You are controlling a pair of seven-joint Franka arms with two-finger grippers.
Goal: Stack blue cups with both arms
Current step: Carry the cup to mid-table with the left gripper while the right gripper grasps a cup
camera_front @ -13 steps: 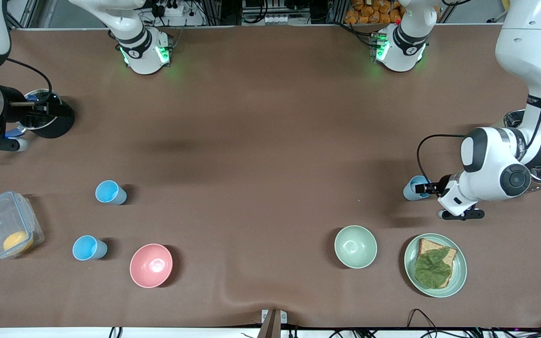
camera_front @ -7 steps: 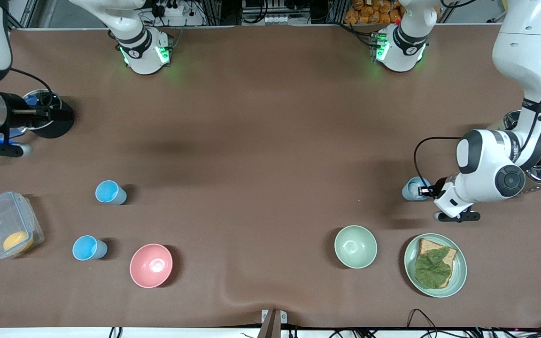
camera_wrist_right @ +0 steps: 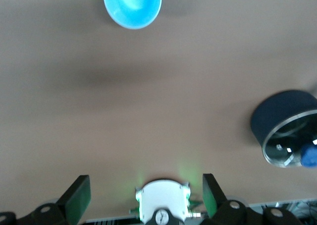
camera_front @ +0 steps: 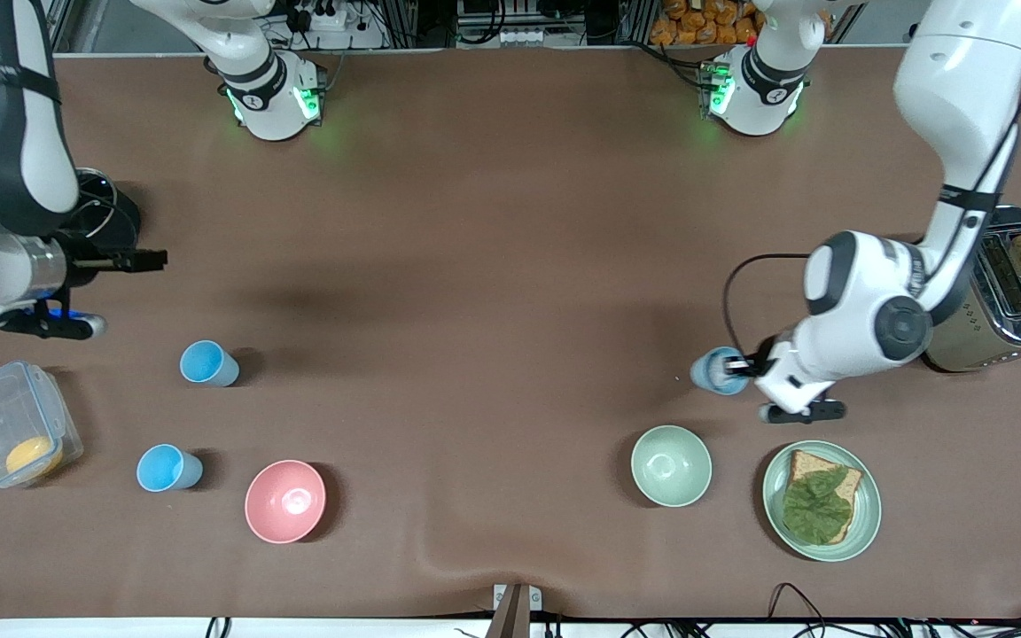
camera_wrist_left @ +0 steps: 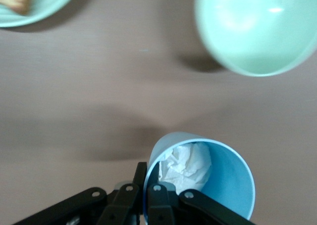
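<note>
My left gripper (camera_front: 745,365) is shut on the rim of a light-blue cup (camera_front: 717,370), one finger inside and one outside. It holds the cup just above the table, over a spot farther from the camera than the pale green bowl (camera_front: 671,465). In the left wrist view (camera_wrist_left: 147,185) the cup (camera_wrist_left: 223,180) holds crumpled white paper (camera_wrist_left: 185,163). Two more blue cups (camera_front: 206,363) (camera_front: 167,468) stand toward the right arm's end. My right gripper (camera_front: 151,259) is open and empty in the air; in its wrist view (camera_wrist_right: 144,195) a blue cup (camera_wrist_right: 132,6) shows.
A pink bowl (camera_front: 285,501) stands beside the nearer cup. A plate with bread and a leaf (camera_front: 865,523) is beside the green bowl. A toaster (camera_front: 998,292) is at the left arm's end. A clear box (camera_front: 12,424) and a dark round container (camera_front: 112,217) are at the right arm's end.
My left gripper has carried the blue cup away from the toaster toward the middle of the table. My right gripper has swung off the dark container and toward the middle.
</note>
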